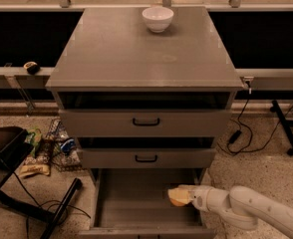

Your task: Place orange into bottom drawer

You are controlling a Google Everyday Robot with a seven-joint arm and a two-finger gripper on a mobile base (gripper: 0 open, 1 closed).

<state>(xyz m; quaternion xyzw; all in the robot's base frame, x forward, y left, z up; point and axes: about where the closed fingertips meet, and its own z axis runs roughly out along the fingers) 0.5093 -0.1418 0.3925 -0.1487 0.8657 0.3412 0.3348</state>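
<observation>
Grey cabinet (pixel 146 126) stood with bottom drawer (pixel 134 205) open. Claw (pixel 176 195) hung over its right side, closed around orange (pixel 177 200). Bowl (pixel 158 18) sat on worktop (pixel 136 54).

The gripper (pixel 176 195) clasps the small orange (pixel 178 199) above the right of the open bottom drawer (pixel 135 204).

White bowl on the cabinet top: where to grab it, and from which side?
Take the white bowl by its rim, from above: it stands upright, mouth up, so one finger goes inside the wall, one outside. Its round, flaring sides would likely slip in a side pinch. The gripper is low over the bottom drawer, shut on the orange.
</observation>
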